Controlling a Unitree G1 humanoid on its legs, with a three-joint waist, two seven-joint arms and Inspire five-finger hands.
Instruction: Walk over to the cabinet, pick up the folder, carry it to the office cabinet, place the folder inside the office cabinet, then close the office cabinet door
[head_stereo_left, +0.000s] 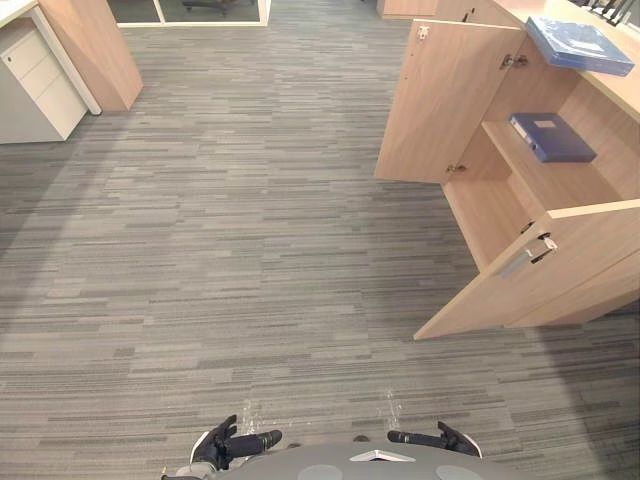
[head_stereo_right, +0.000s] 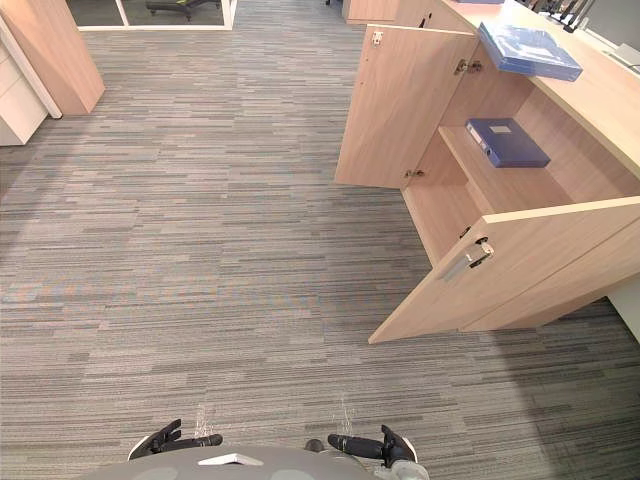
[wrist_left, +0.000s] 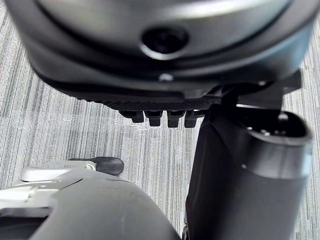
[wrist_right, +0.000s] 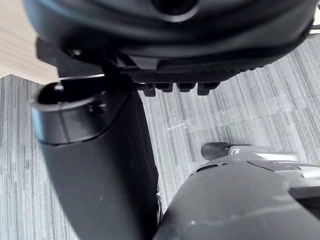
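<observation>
Both robot hands hung low with nothing in them: the left robot hand (head_stereo_left: 222, 445) and the right robot hand (head_stereo_left: 445, 438) had loose, relaxed fingers and thumbs sticking out, with just grey carpet (head_stereo_left: 250, 250) under them. They were well short of the office cabinet (head_stereo_left: 490, 210), which stood ahead and off to their right with both doors swung wide. The near door (head_stereo_left: 560, 285) had a metal handle (head_stereo_left: 530, 255) on it, and the far door (head_stereo_left: 445, 100) stood open on the cabinet's other side. Inside the cabinet, a dark blue folder (head_stereo_left: 552, 137) lay flat on the shelf (head_stereo_left: 560, 180). Up on the surface (head_stereo_left: 625, 95) topping the cabinet lay a lighter blue folder (head_stereo_left: 578, 45), also flat. Way off to the cabinet's left, across the carpet, a white drawer unit (head_stereo_left: 35, 85) sat beside a wood panel (head_stereo_left: 95, 50).
</observation>
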